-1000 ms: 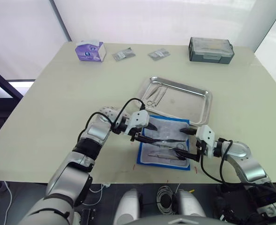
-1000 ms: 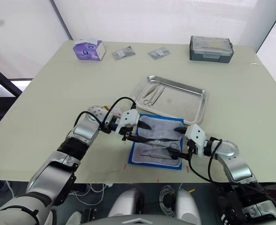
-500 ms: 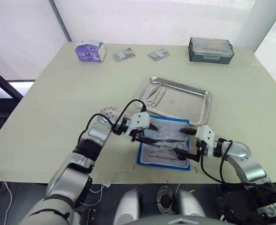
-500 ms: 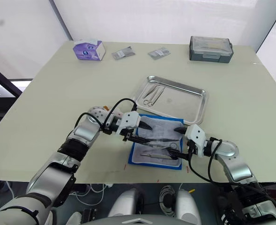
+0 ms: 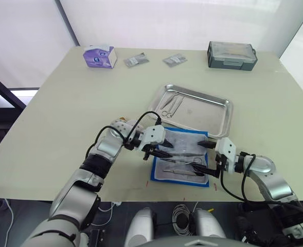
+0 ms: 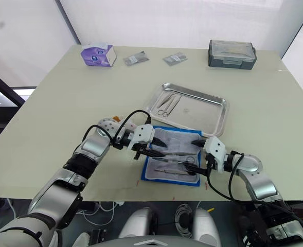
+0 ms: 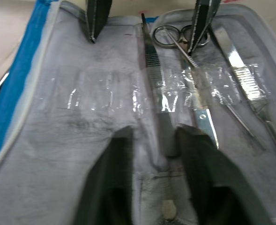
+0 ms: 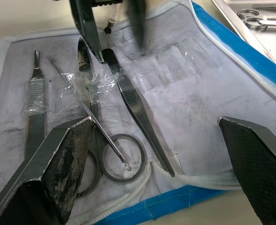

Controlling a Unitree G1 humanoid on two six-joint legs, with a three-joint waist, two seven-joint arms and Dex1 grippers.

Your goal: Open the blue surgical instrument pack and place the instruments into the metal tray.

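The blue surgical instrument pack (image 5: 181,158) lies unfolded near the table's front edge, its pale lining up. Several instruments sit under its clear pockets: tweezers (image 7: 157,98), ring-handled scissors (image 8: 115,157), a flat handle (image 8: 34,101). My left gripper (image 7: 156,136) is open low over the lining, one finger on each side of the tweezers' end. My right gripper (image 8: 156,126) is open wide at the pack's right end, holding nothing. Behind the pack stands the metal tray (image 5: 209,114) with scissors (image 5: 168,106) in its left part.
A grey lidded box (image 5: 232,54) stands at the back right. A purple carton (image 5: 99,56) and two small foil packets (image 5: 135,60) (image 5: 174,59) lie along the back edge. The table's front edge runs just below the pack.
My left gripper has shifted slightly toward the front and lower onto the lining, nearer the tweezers. The right gripper and the pack have stayed put.
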